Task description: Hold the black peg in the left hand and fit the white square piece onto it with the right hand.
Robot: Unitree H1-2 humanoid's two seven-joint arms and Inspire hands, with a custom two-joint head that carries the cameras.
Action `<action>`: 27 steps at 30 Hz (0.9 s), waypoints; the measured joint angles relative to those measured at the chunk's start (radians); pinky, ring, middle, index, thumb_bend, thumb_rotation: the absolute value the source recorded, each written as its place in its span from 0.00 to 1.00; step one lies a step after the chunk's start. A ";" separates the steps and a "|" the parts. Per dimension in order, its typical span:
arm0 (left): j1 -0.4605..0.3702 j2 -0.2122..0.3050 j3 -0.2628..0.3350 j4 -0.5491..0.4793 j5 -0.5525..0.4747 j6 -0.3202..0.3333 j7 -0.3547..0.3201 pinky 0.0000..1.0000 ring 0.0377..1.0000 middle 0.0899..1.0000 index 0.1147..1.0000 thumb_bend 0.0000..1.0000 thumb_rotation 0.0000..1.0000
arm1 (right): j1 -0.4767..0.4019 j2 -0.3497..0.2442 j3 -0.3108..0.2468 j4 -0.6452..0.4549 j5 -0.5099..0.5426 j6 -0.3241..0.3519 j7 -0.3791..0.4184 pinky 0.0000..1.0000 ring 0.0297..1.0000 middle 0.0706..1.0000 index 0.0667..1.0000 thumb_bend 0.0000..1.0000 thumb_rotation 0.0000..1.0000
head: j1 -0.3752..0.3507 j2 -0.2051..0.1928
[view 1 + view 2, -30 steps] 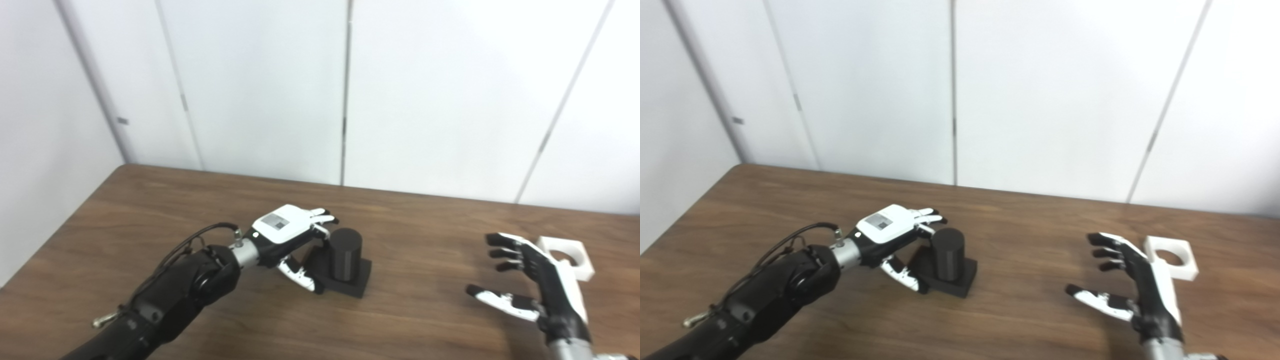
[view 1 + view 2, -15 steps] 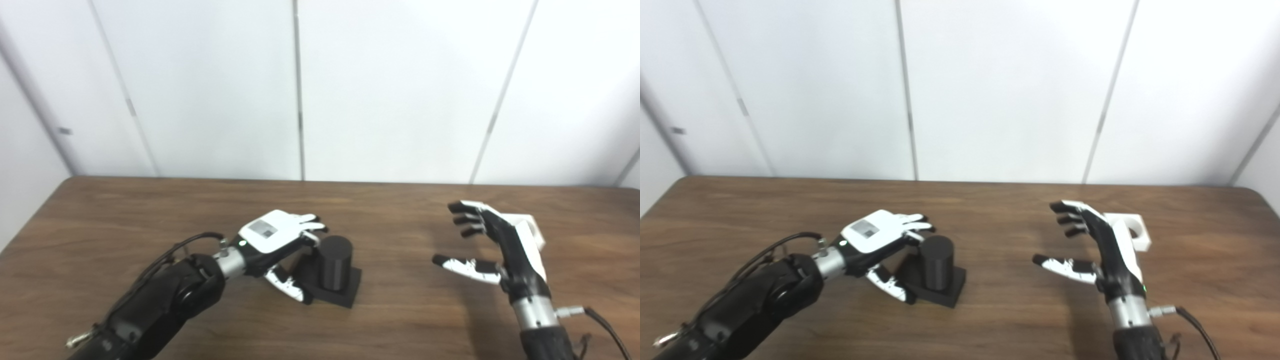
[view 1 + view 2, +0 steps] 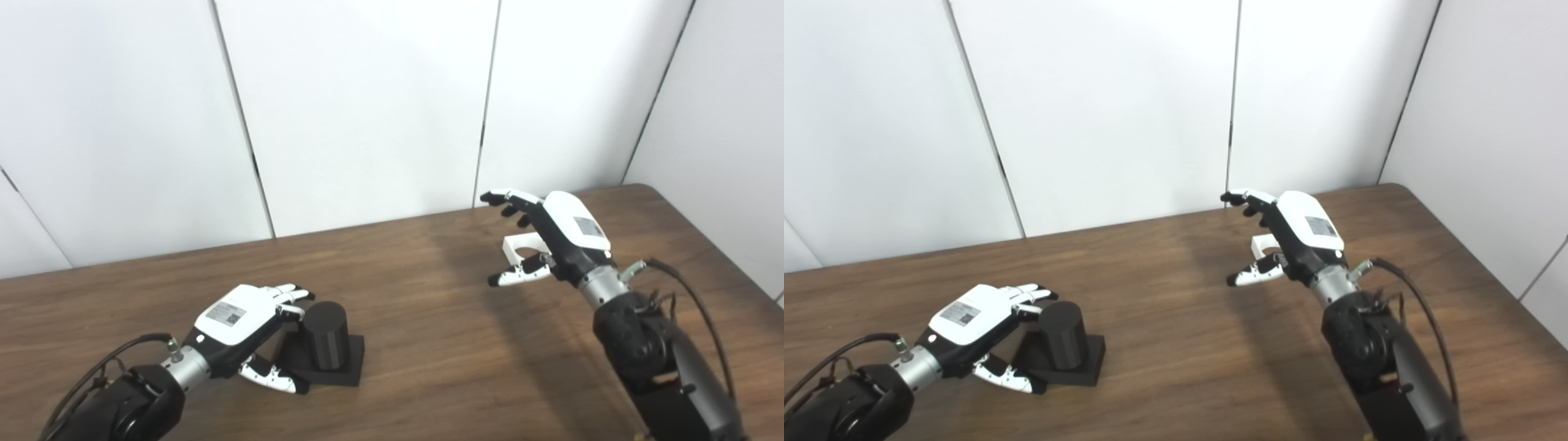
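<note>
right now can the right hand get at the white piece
Probably yes. The right hand hovers open just over the white piece, fingers spread above it and thumb low at its near side. Nothing else lies around it on the table, so lowering and closing should reach it.

bright, even light | soft shadows on table | slightly soft focus | walls perhaps overexposed

The left hand cups the black peg on the wooden counter, its fingers spread, no grip visible. The right hand hovers splayed above the white square piece.
</note>
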 measured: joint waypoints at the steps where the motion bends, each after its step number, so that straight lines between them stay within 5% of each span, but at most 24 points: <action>1: 0.003 0.001 0.001 0.000 -0.001 -0.003 0.005 0.81 0.89 0.87 0.43 0.52 0.07 | -0.006 -0.010 0.004 0.000 -0.018 0.019 0.019 0.72 0.91 0.95 0.80 0.87 0.10 | -0.020 -0.006; 5: 0.009 0.009 0.006 -0.001 -0.006 -0.015 0.006 0.79 0.88 0.86 0.43 0.52 0.06 | -0.060 -0.065 0.058 0.005 -0.138 0.115 0.151 0.90 0.97 0.99 0.85 0.90 0.18 | -0.052 -0.018; 9: 0.009 0.013 0.006 0.002 -0.006 -0.027 0.008 0.79 0.88 0.86 0.43 0.52 0.06 | -0.136 -0.109 0.108 0.053 -0.244 0.183 0.265 0.99 1.00 1.00 0.87 0.95 0.15 | -0.066 -0.025; 27: 0.006 0.027 -0.020 0.043 -0.031 -0.065 0.080 0.81 0.88 0.86 0.43 0.52 0.06 | -0.282 -0.180 0.261 0.349 -0.279 0.182 0.399 0.95 0.98 0.98 0.86 1.00 0.19 | -0.081 -0.025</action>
